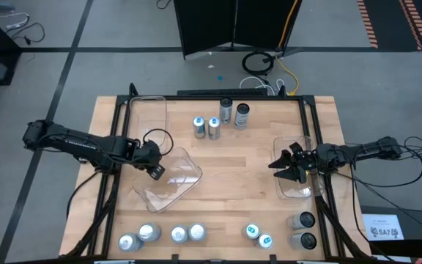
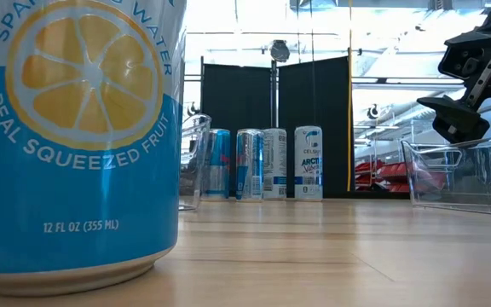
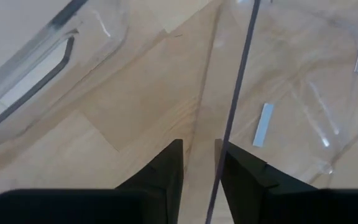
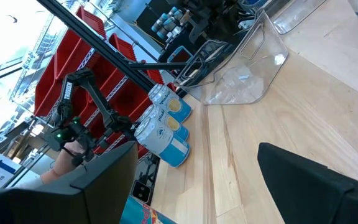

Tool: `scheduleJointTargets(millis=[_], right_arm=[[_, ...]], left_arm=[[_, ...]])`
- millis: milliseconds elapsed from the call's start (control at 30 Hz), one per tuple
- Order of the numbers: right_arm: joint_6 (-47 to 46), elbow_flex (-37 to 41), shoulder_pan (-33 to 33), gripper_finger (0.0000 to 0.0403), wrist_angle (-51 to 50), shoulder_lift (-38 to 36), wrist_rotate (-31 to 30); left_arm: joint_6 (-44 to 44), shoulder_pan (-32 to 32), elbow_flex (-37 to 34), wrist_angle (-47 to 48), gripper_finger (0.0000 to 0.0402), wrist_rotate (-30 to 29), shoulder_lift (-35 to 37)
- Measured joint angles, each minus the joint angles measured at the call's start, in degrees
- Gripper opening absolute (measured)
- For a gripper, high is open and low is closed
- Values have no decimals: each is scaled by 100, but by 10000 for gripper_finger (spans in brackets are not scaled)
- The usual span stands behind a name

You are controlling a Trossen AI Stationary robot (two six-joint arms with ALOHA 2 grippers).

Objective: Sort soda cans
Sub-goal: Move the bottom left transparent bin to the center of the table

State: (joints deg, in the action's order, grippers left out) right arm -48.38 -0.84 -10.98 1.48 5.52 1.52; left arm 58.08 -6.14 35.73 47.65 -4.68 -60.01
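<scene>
Soda cans stand upright in groups: several near the far edge [image 1: 218, 121] [image 2: 262, 164] and a row along the near edge [image 1: 196, 235], with two dark ones at the near right [image 1: 304, 229]. One blue can [image 2: 75, 136] fills the low view's left. My left gripper [image 1: 154, 170] [image 3: 199, 165] is part open over the left rim of a clear bin [image 1: 174, 180]. My right gripper [image 1: 283, 167] [image 4: 197, 186] [image 2: 463, 85] hangs wide open and holds nothing. It is at the left side of a second clear bin [image 1: 299, 187] [image 2: 459, 175]. My left gripper straddles the clear bin's side wall at its rim [image 3: 220, 152], one finger [image 3: 247, 177] inside the bin and the other [image 3: 166, 171] outside. The fingers come from above, slanting from the table's left. The bin's bottom [image 3: 291, 93] rests on the table.
A third clear bin [image 1: 149, 111] lies at the far left corner. A black frame [image 1: 119, 125] runs along the table's left, far and right edges. Bare wood [image 1: 240, 176] lies in the middle between the two grippers. Cables [image 1: 262, 66] and a dark screen are beyond the far edge.
</scene>
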Motion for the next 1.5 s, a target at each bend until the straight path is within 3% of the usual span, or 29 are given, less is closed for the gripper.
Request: scheduleJointTargets(millis=[933,1300,1500], right_arm=[[0,0,1,325,-1,1,0],[0,1,1,325,-1,1,-2],[0,2,0,325,-2,0,-2]], left_arm=[[287,1,4,-259,89,-5,0],[298,-3,4,-302,18,-11,0],[712,-1,2,-702,14,-326,0]])
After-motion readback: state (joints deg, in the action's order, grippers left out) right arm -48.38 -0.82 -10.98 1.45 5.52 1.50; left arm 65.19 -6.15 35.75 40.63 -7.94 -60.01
